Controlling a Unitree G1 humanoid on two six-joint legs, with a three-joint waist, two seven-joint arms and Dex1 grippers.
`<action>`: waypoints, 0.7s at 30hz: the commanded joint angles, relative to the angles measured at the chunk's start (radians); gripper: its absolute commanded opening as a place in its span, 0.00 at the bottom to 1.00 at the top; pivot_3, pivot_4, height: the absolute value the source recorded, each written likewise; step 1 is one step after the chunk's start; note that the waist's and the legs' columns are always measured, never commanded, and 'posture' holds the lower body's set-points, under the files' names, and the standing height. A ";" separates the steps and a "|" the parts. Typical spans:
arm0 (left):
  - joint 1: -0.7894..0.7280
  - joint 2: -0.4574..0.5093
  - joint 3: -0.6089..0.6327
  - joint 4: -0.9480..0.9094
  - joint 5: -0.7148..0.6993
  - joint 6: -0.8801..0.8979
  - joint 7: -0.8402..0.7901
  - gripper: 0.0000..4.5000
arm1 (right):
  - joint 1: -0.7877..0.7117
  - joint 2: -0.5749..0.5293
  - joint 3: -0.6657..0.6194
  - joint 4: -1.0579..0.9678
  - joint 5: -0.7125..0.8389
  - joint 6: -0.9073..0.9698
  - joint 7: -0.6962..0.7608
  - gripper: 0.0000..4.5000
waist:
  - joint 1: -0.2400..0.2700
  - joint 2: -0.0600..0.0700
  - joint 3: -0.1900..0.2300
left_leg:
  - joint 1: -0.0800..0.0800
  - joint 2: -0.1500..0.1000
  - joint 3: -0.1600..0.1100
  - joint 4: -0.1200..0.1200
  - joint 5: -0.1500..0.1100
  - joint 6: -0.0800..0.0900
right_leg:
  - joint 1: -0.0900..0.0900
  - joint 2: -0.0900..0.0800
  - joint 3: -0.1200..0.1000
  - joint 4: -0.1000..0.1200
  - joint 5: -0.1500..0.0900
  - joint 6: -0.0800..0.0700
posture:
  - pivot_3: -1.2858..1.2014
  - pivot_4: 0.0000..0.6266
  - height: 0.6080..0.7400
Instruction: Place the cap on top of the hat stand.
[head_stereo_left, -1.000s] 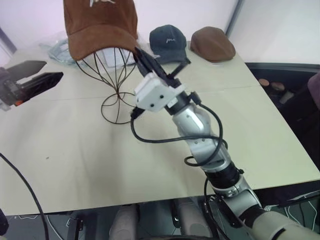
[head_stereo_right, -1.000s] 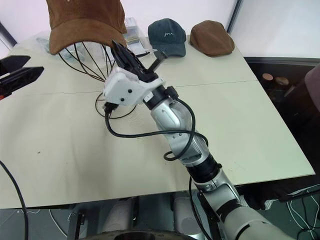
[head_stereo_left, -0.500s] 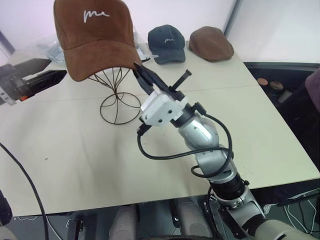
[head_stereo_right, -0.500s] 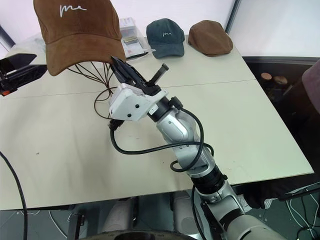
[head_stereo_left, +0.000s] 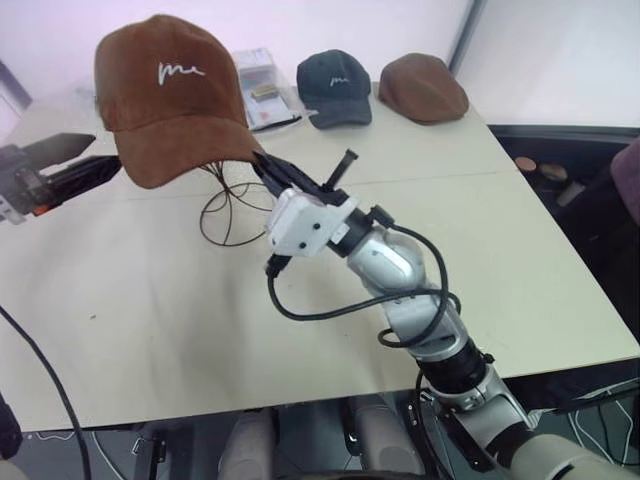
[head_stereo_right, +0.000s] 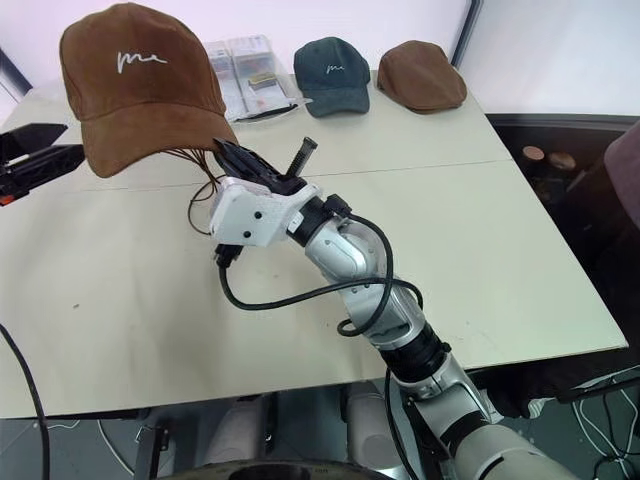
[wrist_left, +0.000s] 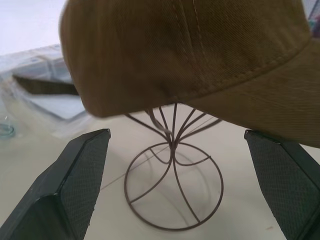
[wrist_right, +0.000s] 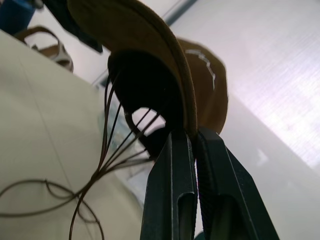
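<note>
The brown cap (head_stereo_left: 170, 90) with white script on its front sits over the head cage of the dark wire hat stand (wrist_left: 172, 195), hiding most of the cage. The stand's round base (head_stereo_left: 230, 210) rests on the table. My right gripper (head_stereo_left: 260, 162) is shut on the edge of the cap's brim (wrist_right: 189, 110), with its fingers (wrist_right: 172, 170) pinching it from just below. My left gripper (head_stereo_right: 72, 142) hovers level at the left of the stand, open. Its two fingers (wrist_left: 75, 175) stand wide apart and hold nothing.
A dark blue-grey cap (head_stereo_left: 335, 85) and a plain brown flat cap (head_stereo_left: 423, 88) lie at the table's far side. Clear plastic packets (head_stereo_left: 255, 85) lie behind the stand. The beige table (head_stereo_left: 150, 330) ends at the right, with dark objects beyond (head_stereo_left: 545, 170).
My right gripper has come down and to the left with the brim in it. The cap has sunk over the stand's cage and now covers most of the wires. The left gripper has stayed put.
</note>
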 joint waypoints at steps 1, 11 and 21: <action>-0.018 0.007 0.046 -0.060 -0.027 0.011 0.022 1.00 | -0.020 0.008 -0.011 0.011 -0.053 0.034 -0.034 0.01 | 0.000 0.000 0.000 | 0.000 0.000 0.000 0.000 0.000 0.000 | 0.000 0.000 0.000 0.000 0.000 0.000 | 0.52 0.24 1.00; -0.019 0.011 0.047 -0.054 -0.033 0.009 0.034 1.00 | -0.051 -0.017 -0.056 0.041 -0.114 0.049 -0.096 0.01 | -0.001 0.000 0.000 | 0.000 0.000 0.000 0.000 0.000 0.000 | 0.000 0.000 0.000 0.000 0.000 0.000 | 0.52 0.24 1.00; -0.006 0.003 0.062 -0.114 -0.051 0.038 0.068 1.00 | 0.031 -0.045 -0.038 -0.045 -0.142 0.030 -0.074 0.01 | 0.001 0.000 0.000 | 0.000 0.000 0.000 0.000 0.000 0.000 | 0.000 0.000 0.000 0.000 0.000 0.000 | 0.52 0.24 1.00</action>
